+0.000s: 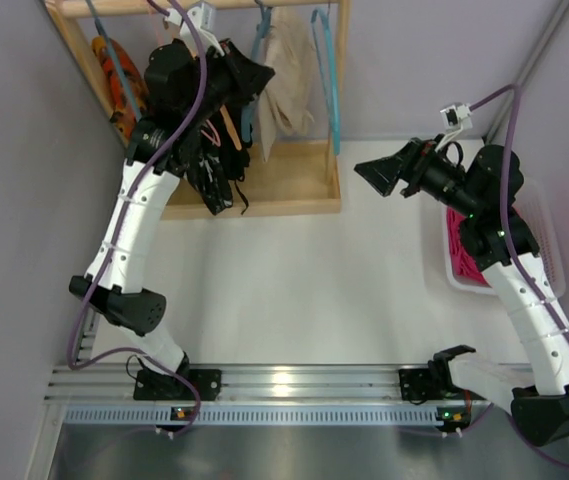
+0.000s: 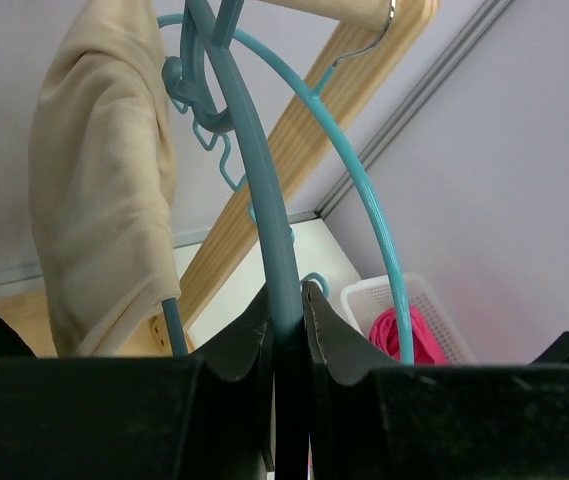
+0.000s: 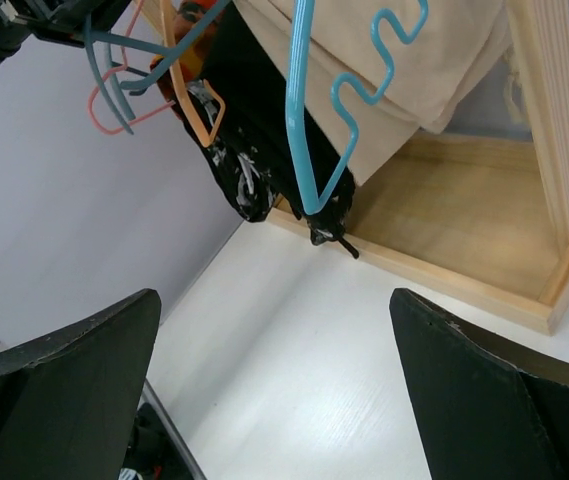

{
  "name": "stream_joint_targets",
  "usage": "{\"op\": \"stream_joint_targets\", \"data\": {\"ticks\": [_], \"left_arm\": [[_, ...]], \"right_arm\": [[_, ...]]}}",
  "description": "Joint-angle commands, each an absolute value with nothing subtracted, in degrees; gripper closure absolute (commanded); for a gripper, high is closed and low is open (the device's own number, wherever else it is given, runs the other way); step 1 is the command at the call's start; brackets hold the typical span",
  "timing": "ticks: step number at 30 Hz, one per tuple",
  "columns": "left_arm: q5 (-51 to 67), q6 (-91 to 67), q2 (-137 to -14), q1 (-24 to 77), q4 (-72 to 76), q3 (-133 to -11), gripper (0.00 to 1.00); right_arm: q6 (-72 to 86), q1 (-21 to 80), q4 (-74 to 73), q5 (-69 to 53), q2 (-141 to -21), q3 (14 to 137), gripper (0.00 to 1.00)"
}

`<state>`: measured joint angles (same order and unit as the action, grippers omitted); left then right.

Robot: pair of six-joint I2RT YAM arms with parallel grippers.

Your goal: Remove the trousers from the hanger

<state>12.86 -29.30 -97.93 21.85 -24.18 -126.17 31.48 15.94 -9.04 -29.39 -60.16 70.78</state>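
Note:
Beige trousers (image 1: 214, 170) hang off the wooden rack (image 1: 304, 195), beside my left gripper (image 1: 249, 75). The right wrist view shows the trousers (image 3: 254, 150) dangling behind a light blue hanger. I cannot tell which hanger carries them. In the left wrist view my left gripper (image 2: 286, 290) is shut on a dull teal hanger (image 2: 264, 190) partway along its arm. My right gripper (image 1: 369, 172) is open and empty to the right of the rack. Its fingers (image 3: 74, 370) point at the trousers from some distance.
An empty light blue hanger (image 3: 304, 120) hangs right of the trousers. An orange garment (image 1: 119, 85) hangs at the rack's left end. A white basket (image 1: 544, 240) holding pink cloth (image 1: 464, 250) stands at the right table edge, under the right arm.

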Motion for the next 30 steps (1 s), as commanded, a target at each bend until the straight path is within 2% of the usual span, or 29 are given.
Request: {"op": "stream_joint_targets", "data": {"ticks": [1,15,23,28,30], "left_arm": [[13.54,-25.75,-90.80,23.29,-8.00,-125.70,1.00],[14.05,-31.63,-72.61,24.08,-9.05,-100.39,1.00],[19.33,-35.51,-64.96,24.08,-9.05,-92.29,1.00],[20.48,-38.14,-62.49,24.17,-9.05,-88.69,1.00],[20.57,-39.80,-62.49,24.08,-8.97,-88.16,1.00]], "right_arm": [[30.41,15.21,-6.68,-29.44,-59.15,71.02,0.01],[24.44,15.29,-4.49,-30.05,-58.36,70.84,0.01],[19.17,16.34,-0.53,-33.14,-57.57,68.82,0.01],[11.72,21.08,-1.31,-29.54,-57.04,68.12,0.00],[7.49,23.98,-2.63,-23.23,-56.87,67.94,0.01]]}}
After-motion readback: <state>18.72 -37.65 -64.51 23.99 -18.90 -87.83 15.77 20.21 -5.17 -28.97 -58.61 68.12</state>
